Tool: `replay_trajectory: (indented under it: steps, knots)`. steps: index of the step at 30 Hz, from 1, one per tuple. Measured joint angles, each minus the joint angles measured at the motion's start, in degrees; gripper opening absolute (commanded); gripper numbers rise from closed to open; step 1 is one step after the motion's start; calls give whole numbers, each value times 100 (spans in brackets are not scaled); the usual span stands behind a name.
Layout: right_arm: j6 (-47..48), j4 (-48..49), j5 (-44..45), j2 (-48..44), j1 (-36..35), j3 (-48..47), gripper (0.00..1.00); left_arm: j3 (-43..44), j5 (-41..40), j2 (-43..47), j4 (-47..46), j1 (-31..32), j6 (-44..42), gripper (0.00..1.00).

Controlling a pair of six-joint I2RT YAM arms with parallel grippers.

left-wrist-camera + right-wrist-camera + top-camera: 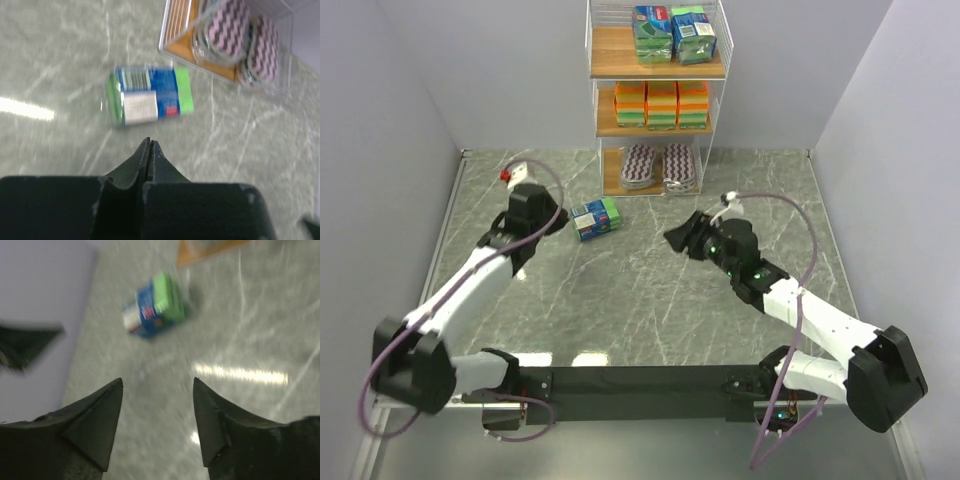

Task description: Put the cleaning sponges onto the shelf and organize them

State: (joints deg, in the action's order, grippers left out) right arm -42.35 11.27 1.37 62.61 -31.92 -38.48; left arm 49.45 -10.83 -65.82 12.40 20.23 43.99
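One blue-green sponge pack [596, 218] [149, 95] [155, 305] lies on its side on the table, in front of the shelf [610, 48]. The shelf's top board holds blue-green packs [675, 35], the middle board orange blocks [661, 104], and the bottom board striped oval pads [658, 166] [235, 35]. My left gripper [560, 222] [150, 142] is shut and empty, its tips just left of the loose pack. My right gripper [675, 238] [157, 381] stands open with nothing between its fingers, to the right of the pack and apart from it.
The grey marbled table [640, 300] is boxed in by white walls on the left, back and right. The shelf stands against the back wall. A cable loops over each arm. A black bar with the arm bases runs along the near edge.
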Motion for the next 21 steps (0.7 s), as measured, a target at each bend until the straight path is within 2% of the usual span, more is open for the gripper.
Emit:
replay_trajectory:
  steps: [5,11,15,21]
  knots:
    - [177,-188,-748,125,0,433,57,1001,-125,-1534,-525,-221,-291,1]
    - [310,-87,-1305,109,-2,560,57,2887,131,-3554,-570,-686,-645,1]
    - [356,-179,-1405,-68,-2,811,58,4011,678,-4791,-505,-1088,-883,1]
    - [372,-249,-1421,-411,-2,975,58,4979,1781,-6153,-87,-1276,-1246,1]
